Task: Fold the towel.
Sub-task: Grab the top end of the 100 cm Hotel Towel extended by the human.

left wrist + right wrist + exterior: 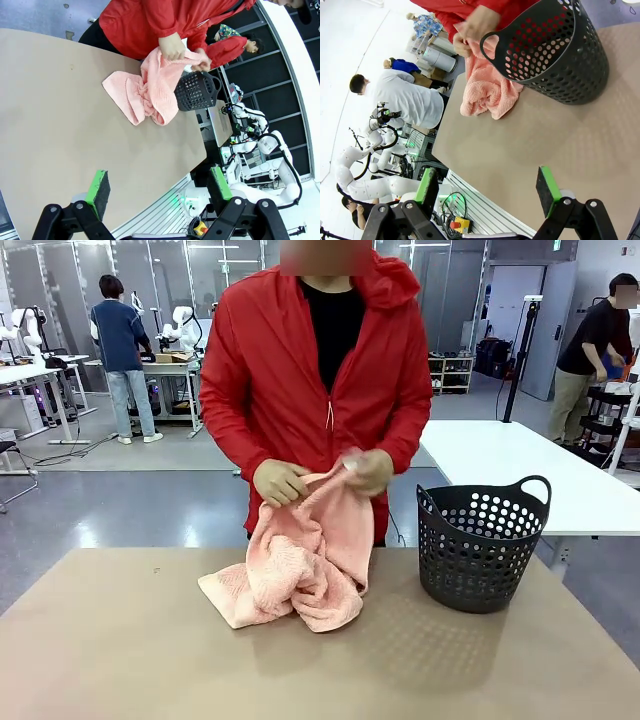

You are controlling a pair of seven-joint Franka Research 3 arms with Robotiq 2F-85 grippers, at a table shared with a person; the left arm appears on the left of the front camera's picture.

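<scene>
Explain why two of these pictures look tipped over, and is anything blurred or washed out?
Front view: even overhead light, soft shadows under the salmon-pink terry towel and black perforated plastic basket. Left wrist view: camera rolled, so the tan table slants; wide lens curves its edge. Right wrist view: also rolled, upper-left background washed out white.

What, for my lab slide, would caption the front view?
A person holds up one end of the crumpled pink towel, the rest on the table beside a black basket.
</scene>
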